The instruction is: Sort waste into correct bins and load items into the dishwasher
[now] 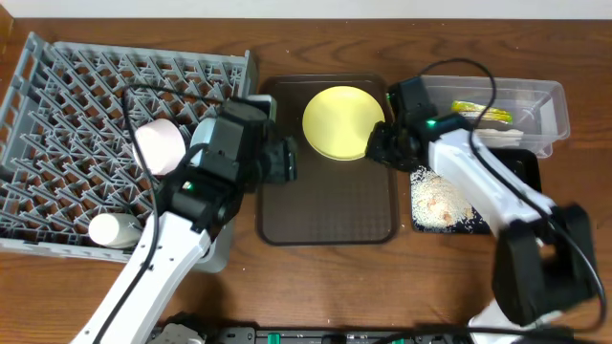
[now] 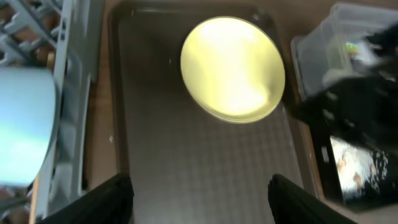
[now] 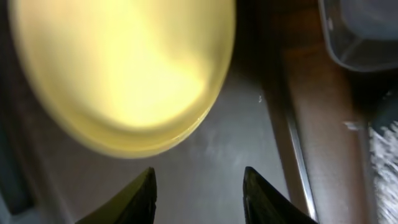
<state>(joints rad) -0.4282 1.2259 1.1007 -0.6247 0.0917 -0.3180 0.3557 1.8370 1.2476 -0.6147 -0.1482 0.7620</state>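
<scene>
The round yellow plate lies at the back of the dark brown serving tray. My right gripper is open and empty at the plate's right rim; in the right wrist view its fingers sit just short of the plate. My left gripper is open and empty over the tray's left side, with the plate ahead of its fingers. The grey dish rack holds a pale bowl and a white bowl. The chopsticks are out of view.
The clear tub at the back right holds the green-yellow wrapper and the white napkin. The black tray in front of it holds rice crumbs. The right arm crosses over the black tray.
</scene>
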